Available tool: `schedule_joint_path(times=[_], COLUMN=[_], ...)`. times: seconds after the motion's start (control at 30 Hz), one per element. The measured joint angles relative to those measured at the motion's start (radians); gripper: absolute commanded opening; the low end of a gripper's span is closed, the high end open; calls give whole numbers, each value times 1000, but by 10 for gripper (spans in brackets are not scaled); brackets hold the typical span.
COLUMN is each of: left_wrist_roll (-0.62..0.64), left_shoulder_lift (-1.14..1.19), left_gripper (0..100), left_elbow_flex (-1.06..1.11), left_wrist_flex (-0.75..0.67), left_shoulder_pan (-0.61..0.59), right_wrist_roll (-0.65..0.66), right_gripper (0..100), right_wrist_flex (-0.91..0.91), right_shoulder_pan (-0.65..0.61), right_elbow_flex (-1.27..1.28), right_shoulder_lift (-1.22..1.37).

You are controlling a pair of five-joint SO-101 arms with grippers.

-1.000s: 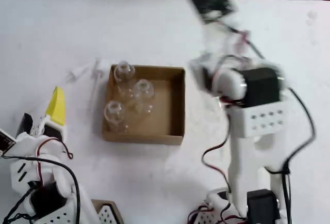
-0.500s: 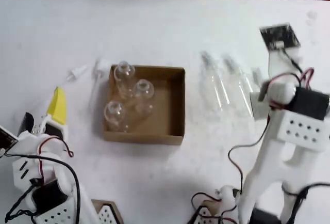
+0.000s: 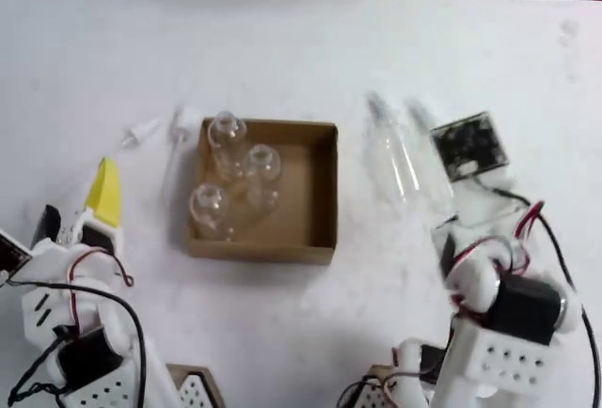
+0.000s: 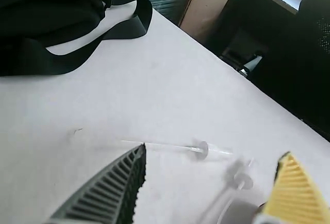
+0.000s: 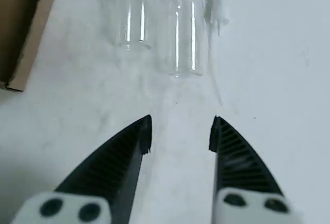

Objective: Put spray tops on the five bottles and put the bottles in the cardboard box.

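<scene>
Two bottles lie on their sides on the desk (image 3: 282,51), just beside each other, right of the cardboard box (image 3: 334,192): first bottle (image 5: 133,17) nearer the box, second bottle (image 5: 185,28) beyond it, with a spray top (image 5: 216,12) just beside it. Both look uncapped. Three more bottles (image 3: 226,133) stand upright inside the box, prob. w/o tops too.

Handling, my guess: clear, stiff, light, smooth and round, so they'll roll and slip. Take hold across the body at mid-length, squeeze gently, maybe fragile. Spray tops are tiny w/ thin dip tubes that bend easily; take them by the head, not the tube.

Right gripper (image 5: 179,131): fingers spread wide, empty, touching nothing, short of the bottles' bases and lined up approx. w/ the second bottle.

Left gripper (image 4: 212,154): fingers wide apart, empty, over the desk near two loose spray tops (image 4: 198,146) lying left of the box.
</scene>
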Motion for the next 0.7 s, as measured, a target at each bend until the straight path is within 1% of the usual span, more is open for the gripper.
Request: schedule_joint_path(times=[0.13,0.37,0.53,0.7], left_wrist_roll=[0,0,-41,-46], left_shoulder_lift=[0,0,0,0], left_gripper=[365,365,365,365], left_elbow_flex=[0,0,0,0], left_wrist_flex=[0,0,0,0], left_shoulder_pan=[0,0,2,20], right_wrist_roll=[3,3,2,-18], right_gripper=[165,166,163,166], right_wrist_flex=[20,20,14,6], right_shoulder_pan=[-52,-57,-57,-58], right_elbow_flex=[2,2,0,-135], right_shoulder_lift=[2,83,140,272])
